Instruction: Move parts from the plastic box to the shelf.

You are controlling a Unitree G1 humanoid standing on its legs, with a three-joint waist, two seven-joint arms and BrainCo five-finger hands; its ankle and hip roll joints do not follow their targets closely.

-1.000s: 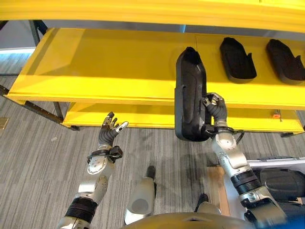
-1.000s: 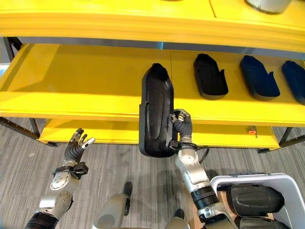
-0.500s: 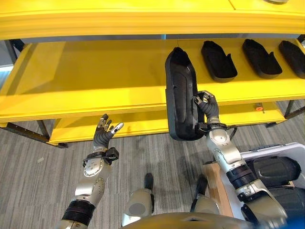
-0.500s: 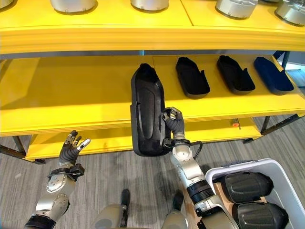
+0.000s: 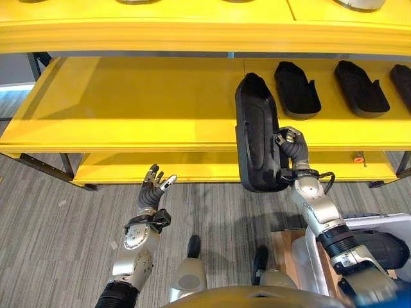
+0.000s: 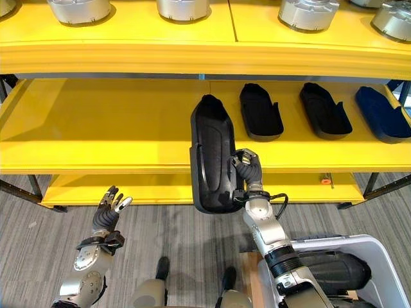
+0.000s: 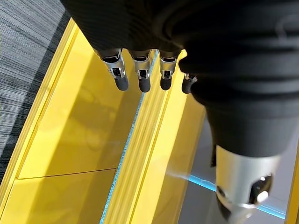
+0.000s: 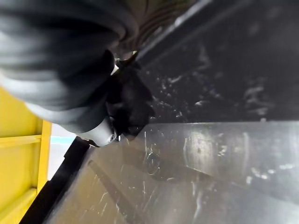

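Nearest: the plastic box at lower right, w/ more dark parts lying in it. Left hand hovers low over the grey floor, fingers loosely spread, holding nothing.

Right hand is curled on the side edge of the long black part — held nearly upright, its lower end hanging below the middle shelf's front lip, upper end over the shelf surface.

Risks, as I judge them: grip is one-sided and low on a tall piece, so it could pivot or slip out; if pushed fwd w/o lifting, the lower end likely catches the lip. The top shelf edge sits close above — tilting it up too far may knock that.

Farther back: three dark parts already lie on the shelf to the right; laying this one down skewed could bump the nearest. Metal cylinders stand on the top shelf.
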